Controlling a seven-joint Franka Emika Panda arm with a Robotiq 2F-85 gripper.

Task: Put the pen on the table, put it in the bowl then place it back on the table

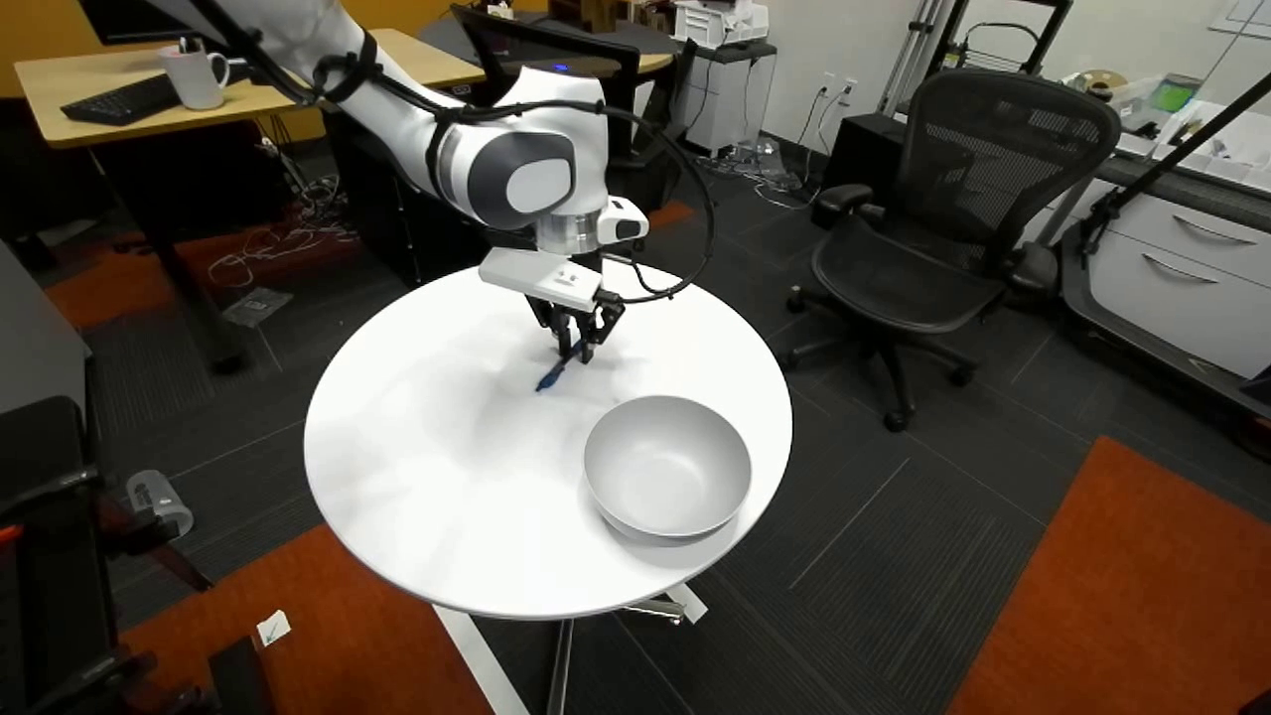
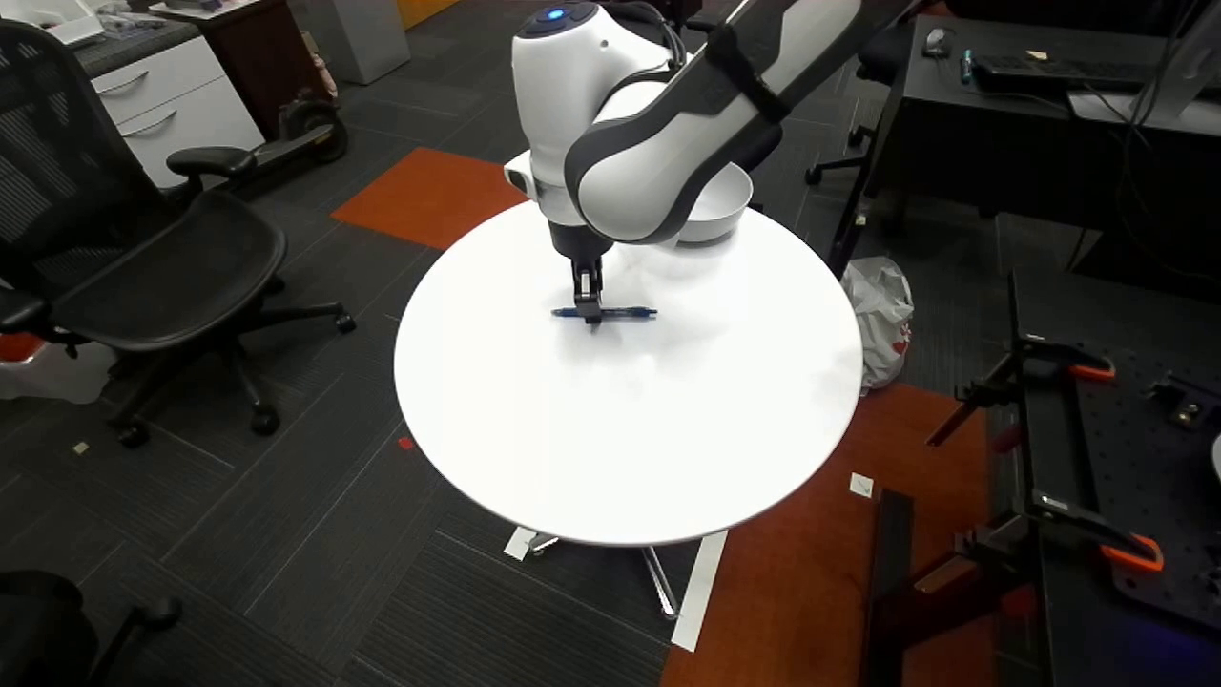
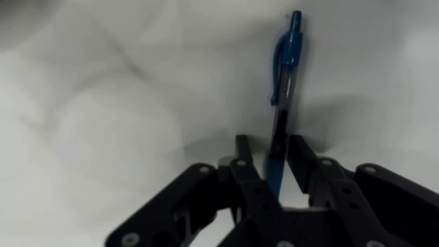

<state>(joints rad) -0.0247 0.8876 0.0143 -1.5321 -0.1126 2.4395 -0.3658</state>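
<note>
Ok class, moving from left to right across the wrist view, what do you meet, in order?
Probably the bowl, a blurred grey shape in the upper corner → a gripper finger → the pen, where it runs between the fingers → the opposite gripper finger.

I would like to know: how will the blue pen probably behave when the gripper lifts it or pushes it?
The blue pen is likely stiff and light, being straight and slim. Its smooth-looking clear barrel may slide in a loose grip. Pushed sideways, it might roll on the flat table, though the side clip would probably limit that.
</note>
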